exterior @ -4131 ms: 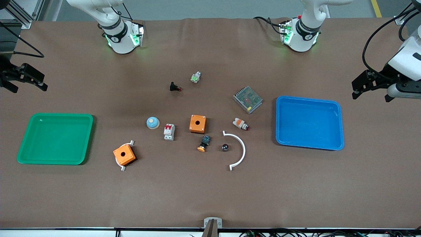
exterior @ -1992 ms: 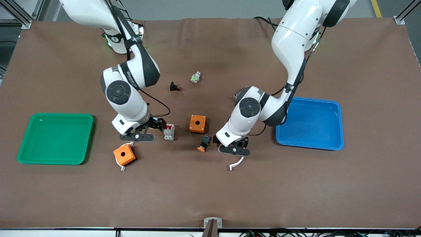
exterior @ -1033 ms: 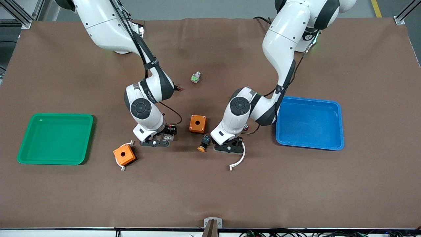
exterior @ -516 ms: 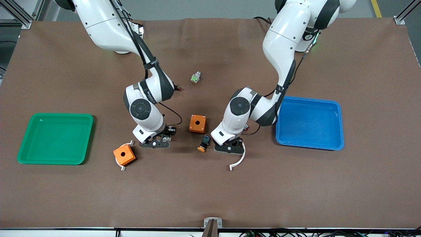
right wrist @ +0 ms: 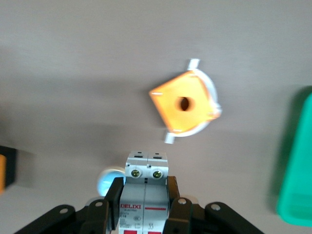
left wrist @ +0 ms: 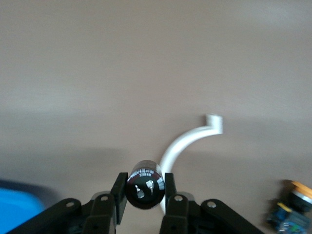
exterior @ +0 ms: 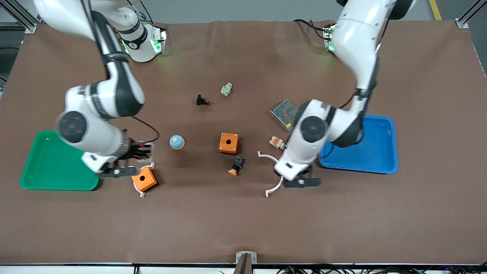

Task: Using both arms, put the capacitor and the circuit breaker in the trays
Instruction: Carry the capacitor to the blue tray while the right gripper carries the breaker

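Note:
My left gripper (exterior: 301, 182) is shut on the capacitor (left wrist: 144, 189), a stubby black cylinder with two pale terminals. It holds it in the air over the table by the blue tray's (exterior: 394, 144) near corner, beside a white arc (exterior: 274, 189). The capacitor is hidden under the hand in the front view. My right gripper (exterior: 137, 150) is shut on the circuit breaker (right wrist: 146, 192), a white block, also seen in the front view (exterior: 148, 149). It holds it in the air between the green tray (exterior: 57, 187) and a blue dome (exterior: 177, 142).
An orange box (exterior: 144, 179) on a white arc lies under the right hand. Another orange box (exterior: 228, 143) and a black push-button (exterior: 236, 165) sit mid-table. A mesh box (exterior: 284, 112), a white-and-orange part (exterior: 276, 142), a red-tipped black part (exterior: 202, 101) and a green-white part (exterior: 226, 89) lie nearer the bases.
Both grippers have risen off the table with their parts. The right one moved toward the green tray with the circuit breaker, the left one toward the blue tray with the capacitor.

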